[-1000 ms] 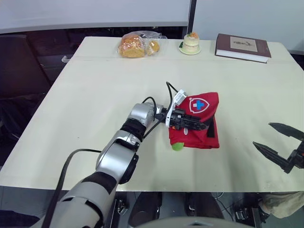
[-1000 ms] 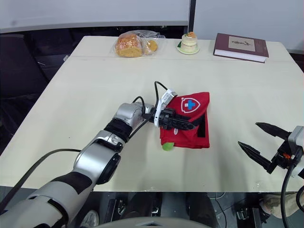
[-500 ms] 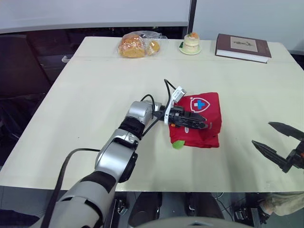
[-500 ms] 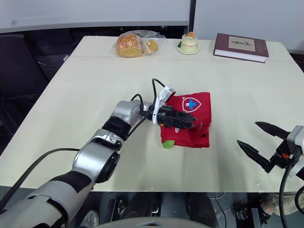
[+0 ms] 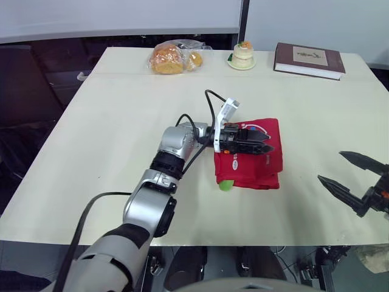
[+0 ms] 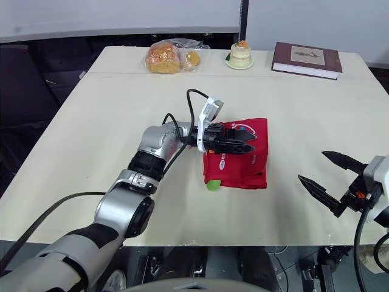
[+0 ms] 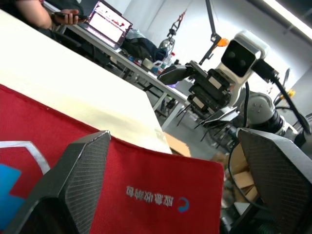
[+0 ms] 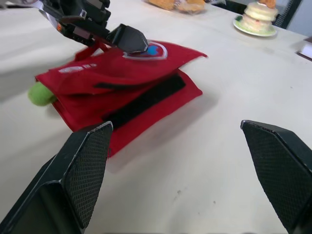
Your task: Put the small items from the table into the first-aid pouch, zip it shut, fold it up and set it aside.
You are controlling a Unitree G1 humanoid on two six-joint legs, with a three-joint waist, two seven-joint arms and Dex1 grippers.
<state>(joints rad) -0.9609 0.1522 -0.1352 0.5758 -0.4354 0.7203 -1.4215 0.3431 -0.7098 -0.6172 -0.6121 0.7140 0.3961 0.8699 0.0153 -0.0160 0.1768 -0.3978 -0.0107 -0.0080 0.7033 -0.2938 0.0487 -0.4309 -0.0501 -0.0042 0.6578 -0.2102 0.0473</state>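
Your head pair looks forward and down over the table (image 5: pixel 121 109), the pouch (image 5: pixel 255 173) near centre. Your left wrist camera skims that pouch close up, facing three o'clock; your right wrist camera, low at four o'clock, looks back at it.

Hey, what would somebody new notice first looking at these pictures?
The red first-aid pouch in the middle of the table stands out first. The left gripper is over it with its jaws spread, and a green thing pokes out at its near left corner. Next comes the right gripper, jaws wide open, by the table's near right corner.
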